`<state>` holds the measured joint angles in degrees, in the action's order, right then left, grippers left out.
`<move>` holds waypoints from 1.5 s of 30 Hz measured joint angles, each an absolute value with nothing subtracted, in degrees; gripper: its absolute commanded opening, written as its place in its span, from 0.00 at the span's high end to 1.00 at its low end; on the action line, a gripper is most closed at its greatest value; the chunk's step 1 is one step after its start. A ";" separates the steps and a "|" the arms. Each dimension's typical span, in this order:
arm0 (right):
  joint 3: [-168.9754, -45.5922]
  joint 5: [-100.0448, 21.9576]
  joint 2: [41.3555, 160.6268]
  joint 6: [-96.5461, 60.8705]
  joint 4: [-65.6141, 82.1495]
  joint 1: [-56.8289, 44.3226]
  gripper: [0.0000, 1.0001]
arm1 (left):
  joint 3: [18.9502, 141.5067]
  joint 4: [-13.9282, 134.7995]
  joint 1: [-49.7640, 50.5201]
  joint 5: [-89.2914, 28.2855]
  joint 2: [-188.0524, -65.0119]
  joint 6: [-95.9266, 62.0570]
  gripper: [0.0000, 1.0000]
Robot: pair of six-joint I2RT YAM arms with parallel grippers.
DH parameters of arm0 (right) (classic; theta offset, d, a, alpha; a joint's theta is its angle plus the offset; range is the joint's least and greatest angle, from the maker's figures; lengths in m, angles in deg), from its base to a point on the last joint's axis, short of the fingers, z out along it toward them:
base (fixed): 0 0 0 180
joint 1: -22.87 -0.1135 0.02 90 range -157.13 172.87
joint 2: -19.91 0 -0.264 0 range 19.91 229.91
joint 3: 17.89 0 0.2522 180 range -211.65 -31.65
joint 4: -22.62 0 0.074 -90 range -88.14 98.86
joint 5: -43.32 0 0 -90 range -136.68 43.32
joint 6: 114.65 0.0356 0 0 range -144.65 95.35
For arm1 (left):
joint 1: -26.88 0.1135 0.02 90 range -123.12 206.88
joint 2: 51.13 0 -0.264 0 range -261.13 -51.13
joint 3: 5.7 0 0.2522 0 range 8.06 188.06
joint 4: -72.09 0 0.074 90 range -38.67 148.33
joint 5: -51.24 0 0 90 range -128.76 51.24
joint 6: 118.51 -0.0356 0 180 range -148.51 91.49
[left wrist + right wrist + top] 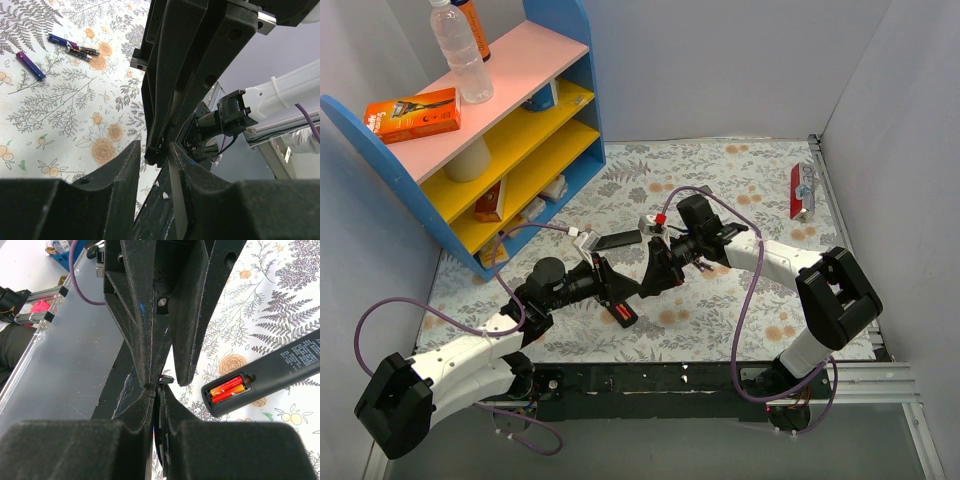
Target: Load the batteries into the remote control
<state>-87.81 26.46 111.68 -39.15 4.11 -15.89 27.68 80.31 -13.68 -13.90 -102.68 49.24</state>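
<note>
Pinching a thin black cover (159,415), the right pincer (157,395) holds it up, likely for handover; the left pincer (155,150) straddles its edge, though whether it is gripping cannot be told. The remote control (285,365) lies open on the desk (280,290), two batteries (227,390) already seated.

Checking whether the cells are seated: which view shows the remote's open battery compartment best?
Right wrist: the remote control lies close, its open compartment holding two red-orange batteries. Top external shows only its small red-and-black end. Left wrist misses it, showing just loose batteries.
</note>
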 measured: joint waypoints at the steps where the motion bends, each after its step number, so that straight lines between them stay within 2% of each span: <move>1: -87.81 26.37 111.68 -39.29 4.02 -15.89 0.92 | 27.70 80.16 -13.70 -13.86 -102.68 49.26 0.70; 6: -87.88 25.89 111.68 -39.68 3.72 -15.89 0.92 | 27.70 79.74 -13.68 -13.42 -102.68 49.24 0.78; 10: -88.12 26.02 111.68 -39.68 2.82 -15.89 0.92 | 27.70 79.54 -13.61 -13.16 -102.70 48.96 1.00; 18: -88.12 26.28 111.70 -39.64 2.58 -15.89 0.90 | 27.72 79.26 -13.59 -13.27 -102.22 48.59 1.00; 23: -88.29 25.48 111.76 -39.70 2.93 -16.15 0.72 | 27.72 76.96 -13.74 -15.21 -100.32 48.26 1.00; 35: -88.66 21.06 115.17 -40.12 2.78 -16.17 0.57 | 27.72 75.46 -13.83 -20.48 -100.27 48.28 1.00; 39: -88.66 18.96 115.52 -40.27 2.82 -16.09 0.45 | 27.72 74.89 -13.83 -21.86 -101.01 48.56 1.00; 41: -88.66 17.39 115.50 -40.12 2.97 -15.98 0.43 | 27.72 74.82 -13.81 -22.73 -101.34 48.87 1.00; 42: -88.62 16.38 115.46 -40.03 3.04 -15.91 0.38 | 27.72 74.74 -13.81 -23.19 -101.54 49.11 1.00; 44: -88.16 14.55 114.93 -39.72 3.50 -15.78 0.36 | 27.74 74.39 -13.79 -23.96 -102.11 49.55 1.00; 45: -87.61 13.35 114.30 -39.59 4.11 -15.76 0.30 | 27.81 74.04 -13.79 -24.35 -102.48 49.88 1.00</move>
<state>-87.61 13.35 114.30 -39.59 4.11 -15.76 27.81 74.04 -13.79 -24.35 -102.48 49.88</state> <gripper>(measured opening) 0.622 0.064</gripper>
